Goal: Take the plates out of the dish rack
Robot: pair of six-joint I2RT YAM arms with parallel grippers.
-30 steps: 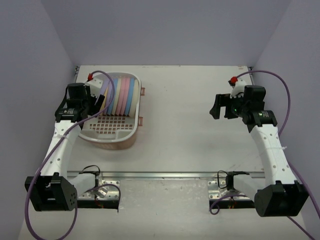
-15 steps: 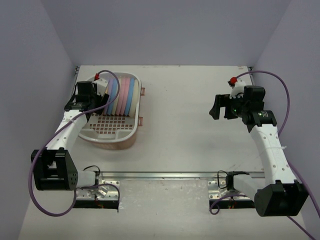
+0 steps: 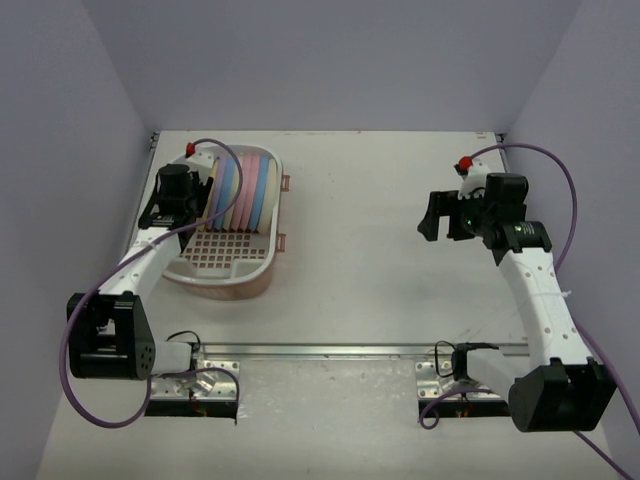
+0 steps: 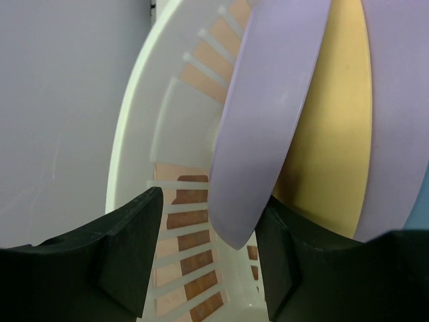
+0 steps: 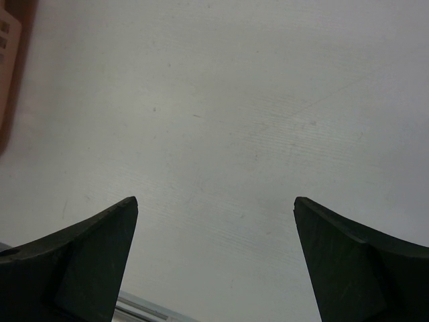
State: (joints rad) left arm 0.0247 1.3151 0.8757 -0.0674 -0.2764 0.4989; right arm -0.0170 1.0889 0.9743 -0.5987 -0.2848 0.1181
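Dish rack (image 3: 225, 283) sits on the tabletop (image 3: 380, 260). The plates (image 3: 245, 190) stand on edge in a row across its far half, and the grid floor shows in its near half. The left pincer (image 3: 203, 200) is inside the rack at its left end, up against the outermost plate. In the wrist view the lavender plate (image 4: 268, 100) has its rim down between the two fingers (image 4: 127, 255). The finger on the stack side looks to be touching the plate's face. The finger on the rack-wall side has a visible gap, with rack ribs showing through. So it is part open, straddling the rim, not clamped on it. The yellow plate (image 4: 335, 121) is right behind the lavender one, deeper into the rack, then another lavender-ish one. The right pincer (image 3: 432, 215) hangs well to the right of the rack, over the tabletop, jaws spread wide, nothing between them. Its wrist view shows only tabletop plus what looks like the rack's edge in the top-left corner.
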